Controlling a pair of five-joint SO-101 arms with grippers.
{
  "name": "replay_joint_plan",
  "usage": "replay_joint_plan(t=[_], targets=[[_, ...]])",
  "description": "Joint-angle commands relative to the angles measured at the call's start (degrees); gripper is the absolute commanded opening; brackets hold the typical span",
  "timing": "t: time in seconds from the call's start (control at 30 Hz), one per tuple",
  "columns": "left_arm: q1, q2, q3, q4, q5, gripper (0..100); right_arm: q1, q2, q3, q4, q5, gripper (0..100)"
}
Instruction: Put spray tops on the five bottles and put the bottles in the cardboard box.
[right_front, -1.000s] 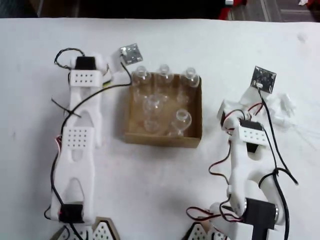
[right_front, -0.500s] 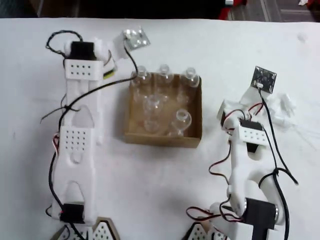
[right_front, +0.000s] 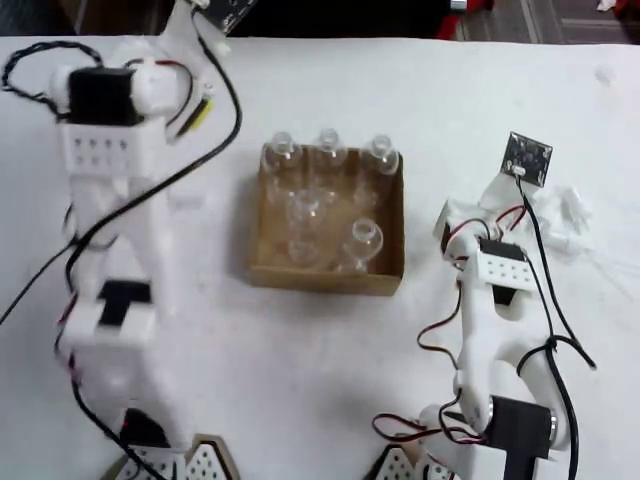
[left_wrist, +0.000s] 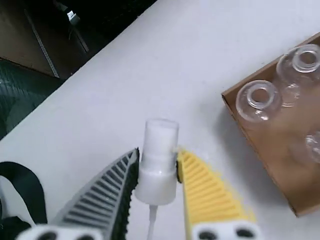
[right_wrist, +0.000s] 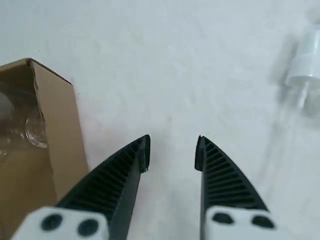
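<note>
1. While a white spray top (left_wrist: 159, 162) is clamped between the grey and yellow fingers of the left end effector (left_wrist: 157, 152), the capping step is judged to be in hand. The top's head projects past the fingertips and its thin tube runs back between them.
2. Beyond those fingertips and off to one side, the cardboard box (left_wrist: 280, 155) is seen on the bench, well apart from the held top. Clear bottles (left_wrist: 258, 97) stand inside it with open necks, so boxing appears done and capping not yet begun.
3. For the next move, the top would have to be carried over one neck. The tube end must be turned to face the opening, lined up closely, then lowered and seated. A glancing contact could tip a light bottle.
4. Nothing is held by the right end effector (right_wrist: 171, 150), whose dark fingers are parted by a moderate gap just above the bench. The box wall (right_wrist: 60, 130) lies beside it, and a spare spray top (right_wrist: 305, 65) lies farther out on the other side.
5. All five bottles (right_front: 328, 190) can be counted, none of them capped, from the high view alone. It also shows the left arm (right_front: 110, 200) lifted beside the box. The grip on the top is settled by the left wrist view alone.
</note>
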Motion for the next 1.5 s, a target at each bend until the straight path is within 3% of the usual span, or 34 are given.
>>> replay_joint_plan(t=[0.0, 0.33, 0.57, 0.73, 0.87, 1.1, 1.33, 1.47], targets=[[2.59, -23.25, 16.44, -1.58, 9.05, 4, -0.22, -0.31, -0.18, -1.10, 0.70, 12.7], [3.21, -49.89, 43.43, -18.81, 28.40, 4, -0.22, -0.31, 0.26, -1.10, 0.70, 12.7], [11.47, -63.08, 70.86, -41.05, 29.19, 6, -0.22, -0.31, 0.26, -1.10, 0.70, 12.7], [12.97, -70.11, 83.52, -59.52, 28.22, 12, -0.13, -0.31, 0.35, -2.24, 0.70, 12.7], [14.37, -72.48, 94.68, -76.13, 18.99, 1, -0.04, -0.31, 0.35, -2.33, 0.70, 12.7], [16.22, -72.40, 108.92, -102.33, 26.02, 2, -0.04, -0.31, 0.35, -2.33, 0.70, 12.7], [15.78, -62.81, 109.71, -113.93, 34.73, 2, -0.04, -0.31, 0.35, -2.33, 0.70, 12.7], [15.34, -57.10, 107.08, -116.22, 34.99, 2, -0.04, -0.31, 0.35, -2.33, 0.70, 12.7]])
